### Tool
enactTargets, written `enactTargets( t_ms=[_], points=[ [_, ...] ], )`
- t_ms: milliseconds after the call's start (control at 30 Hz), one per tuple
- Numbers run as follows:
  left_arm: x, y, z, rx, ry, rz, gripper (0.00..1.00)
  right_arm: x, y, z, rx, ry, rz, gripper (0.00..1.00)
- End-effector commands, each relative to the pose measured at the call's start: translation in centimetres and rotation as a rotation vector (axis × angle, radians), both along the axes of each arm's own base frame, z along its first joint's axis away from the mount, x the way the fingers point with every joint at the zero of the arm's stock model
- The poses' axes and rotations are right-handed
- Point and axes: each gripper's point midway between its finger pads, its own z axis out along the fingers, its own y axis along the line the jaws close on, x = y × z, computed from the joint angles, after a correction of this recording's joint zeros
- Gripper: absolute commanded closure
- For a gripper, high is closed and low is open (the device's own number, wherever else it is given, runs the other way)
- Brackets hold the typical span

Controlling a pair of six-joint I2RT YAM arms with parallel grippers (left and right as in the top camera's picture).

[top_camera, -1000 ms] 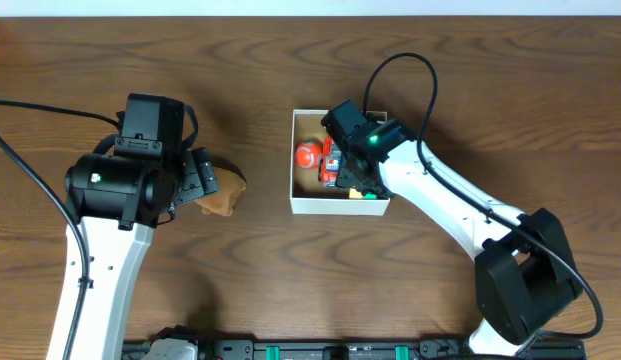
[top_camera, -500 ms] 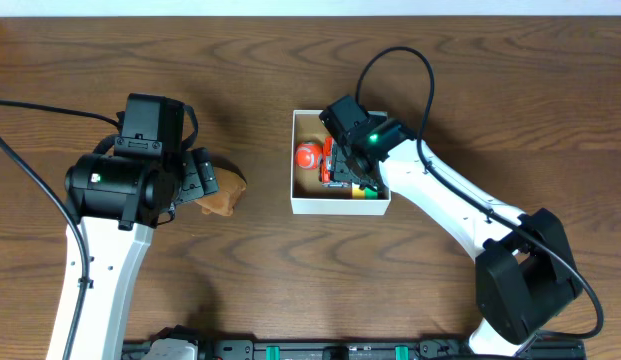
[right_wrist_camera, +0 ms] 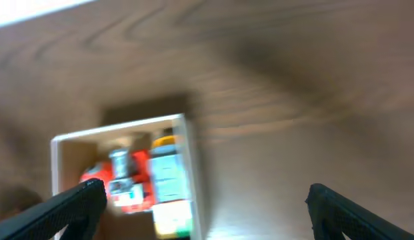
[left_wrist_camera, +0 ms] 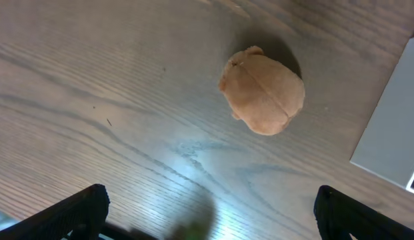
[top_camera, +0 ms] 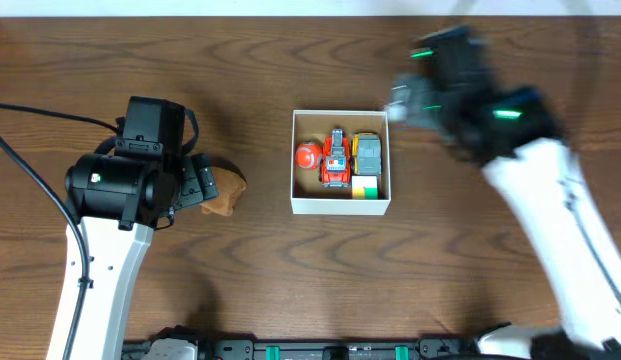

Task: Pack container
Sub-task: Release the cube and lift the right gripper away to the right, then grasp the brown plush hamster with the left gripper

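Slightly left of right tool, container.

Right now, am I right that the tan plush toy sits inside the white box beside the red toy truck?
No: the tan plush toy lies on the table, left of the white box and outside it. The red toy truck is inside, as you said. The overhead view shows this.

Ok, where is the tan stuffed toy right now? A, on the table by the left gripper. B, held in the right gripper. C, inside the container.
A: the tan stuffed toy lies on the bare wood of the table, outside the container, and the left gripper is open and not touching it.
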Motion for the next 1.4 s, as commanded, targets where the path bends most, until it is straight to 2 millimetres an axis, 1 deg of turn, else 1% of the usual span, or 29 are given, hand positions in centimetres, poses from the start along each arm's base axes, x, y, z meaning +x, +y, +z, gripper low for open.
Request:
enactTargets(
  t_ms=[0, 100, 167, 233, 300, 367, 400, 500, 667, 767, 867, 967, 1067, 1200, 1367],
  points=[
    [-0.1, 0.1, -1.1, -0.053, 0.001, 0.156, 0.02, -0.8, -2.8, -0.4, 0.039, 0.065, 0.042, 0.01],
    [0.8, -1.7, -2.2, -0.185, -0.012, 0.249, 0.02, -1.8, -5.3, -1.7, 0.057, 0.149, 0.047, 0.01],
    [1.5, -2.8, -2.7, -0.271, -0.015, 0.324, 0.02, -2.3, -6.4, -2.5, 0.067, 0.195, 0.042, 0.01],
    [2.3, -3.2, -3.1, -0.319, -0.027, 0.406, 0.02, -2.5, -7.2, -3.4, 0.064, 0.229, 0.032, 0.01],
    [3.2, -3.4, -3.7, -0.354, -0.036, 0.501, 0.02, -2.7, -7.4, -4.3, 0.060, 0.253, 0.031, 0.01],
    [4.1, -3.5, -4.5, -0.367, -0.031, 0.556, 0.02, -2.9, -7.4, -4.8, 0.057, 0.268, 0.036, 0.01],
    [4.5, -3.6, -5.3, -0.367, -0.013, 0.585, 0.02, -3.0, -7.5, -5.2, 0.054, 0.278, 0.034, 0.01],
    [4.9, -3.7, -7.7, -0.342, 0.061, 0.630, 0.02, -3.2, -7.6, -5.5, 0.040, 0.287, 0.048, 0.01],
    [5.0, -4.4, -11.8, -0.322, 0.202, 0.688, 0.02, -3.2, -8.4, -5.5, 0.020, 0.288, 0.047, 0.01],
    [5.1, -4.3, -14.0, -0.297, 0.269, 0.709, 0.02, -3.3, -8.9, -5.6, 0.016, 0.292, 0.040, 0.01],
    [5.0, -3.7, -15.5, -0.277, 0.311, 0.738, 0.02, -3.4, -9.1, -5.6, 0.012, 0.298, 0.043, 0.01],
    [4.9, -2.9, -16.3, -0.267, 0.336, 0.764, 0.02, -3.4, -9.2, -5.6, 0.012, 0.299, 0.039, 0.01],
    [5.0, -2.3, -16.7, -0.265, 0.343, 0.777, 0.02, -3.4, -9.3, -5.6, 0.009, 0.299, 0.037, 0.01],
    [5.5, -2.2, -17.3, -0.264, 0.345, 0.730, 0.02, -3.4, -9.4, -5.7, 0.005, 0.299, 0.034, 0.01],
    [5.6, -2.2, -18.7, -0.252, 0.373, 0.725, 0.02, -3.5, -9.4, -5.7, 0.003, 0.301, 0.034, 0.01]
  ],
)
